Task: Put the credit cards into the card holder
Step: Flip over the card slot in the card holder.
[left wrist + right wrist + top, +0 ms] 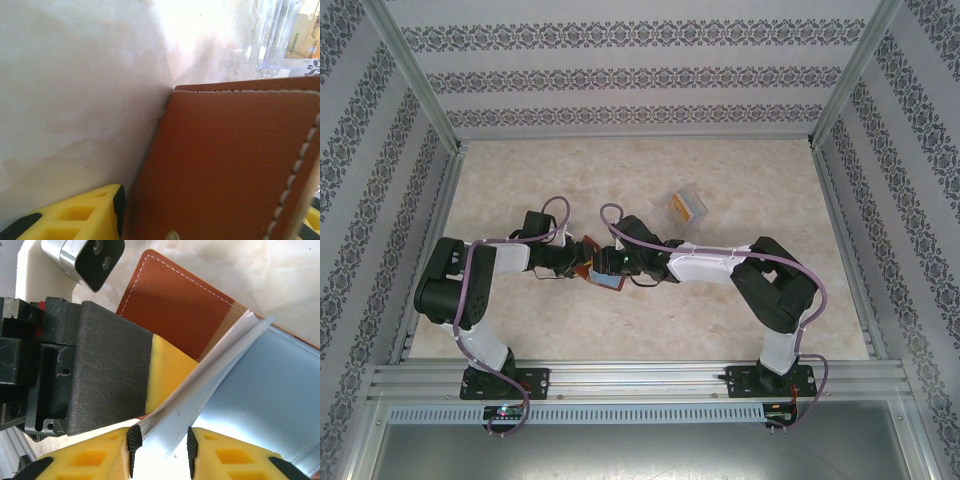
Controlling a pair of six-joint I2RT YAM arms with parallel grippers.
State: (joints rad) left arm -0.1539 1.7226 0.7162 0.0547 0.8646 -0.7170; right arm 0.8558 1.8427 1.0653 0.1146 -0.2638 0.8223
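The reddish-brown card holder point(587, 268) lies open mid-table between both arms. Its leather outside point(225, 160) sits between the yellow fingers of my left gripper point(212, 222), which is shut on one flap. In the right wrist view the brown flap point(170, 300) and the blue-grey inside point(280, 395) both show. A pale grey inner leaf of the holder slants along the blue-grey inside, its near end between the pads of my right gripper point(162, 450). Those jaws stand apart: the left pad touches the leaf and the right pad is clear of it. An orange credit card point(678, 205) lies in the clear box.
The clear plastic box point(687, 206) stands on the table beyond and to the right of the grippers, and appears at the top right of the left wrist view as the box point(282, 32). Patterned walls and metal rails bound the table on all sides.
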